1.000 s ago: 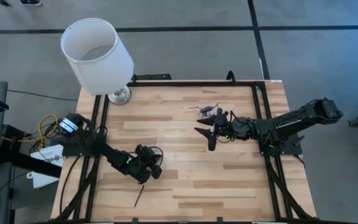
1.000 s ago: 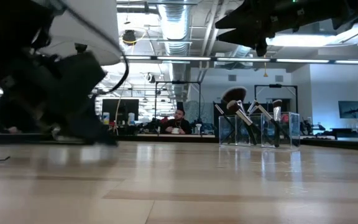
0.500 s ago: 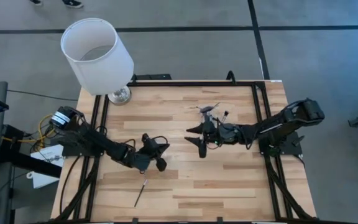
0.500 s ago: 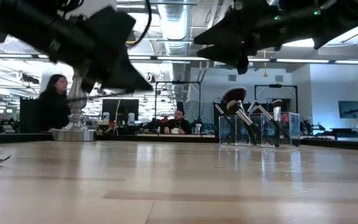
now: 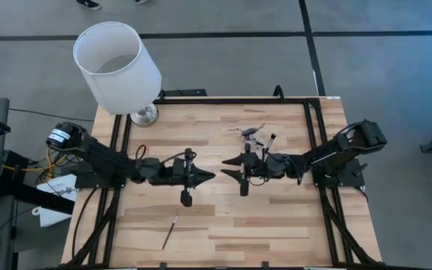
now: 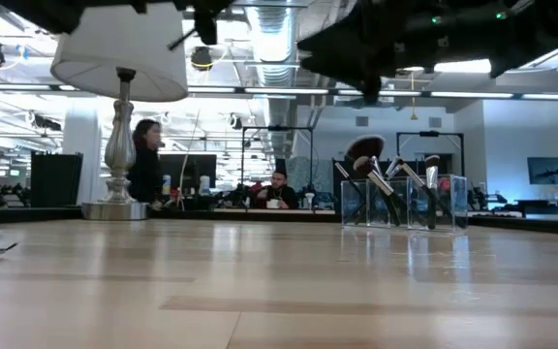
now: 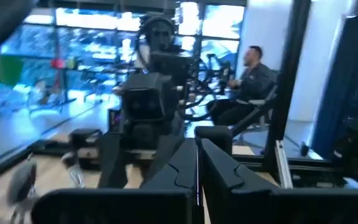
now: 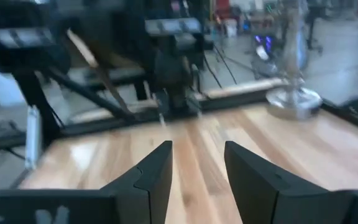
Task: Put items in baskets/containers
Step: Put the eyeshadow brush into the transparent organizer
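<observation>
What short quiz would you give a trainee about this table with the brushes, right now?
1. True or false: the left gripper is shut.
2. The loose brush is: A) standing upright, B) lying flat on the table, C) hanging over the edge.
3. What stands in the clear container?
Key: 1 true; 2 B; 3 makeup brushes.

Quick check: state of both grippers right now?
Left gripper: closed, fingers pressed together, a thin item between them.
Right gripper: open, empty.
</observation>
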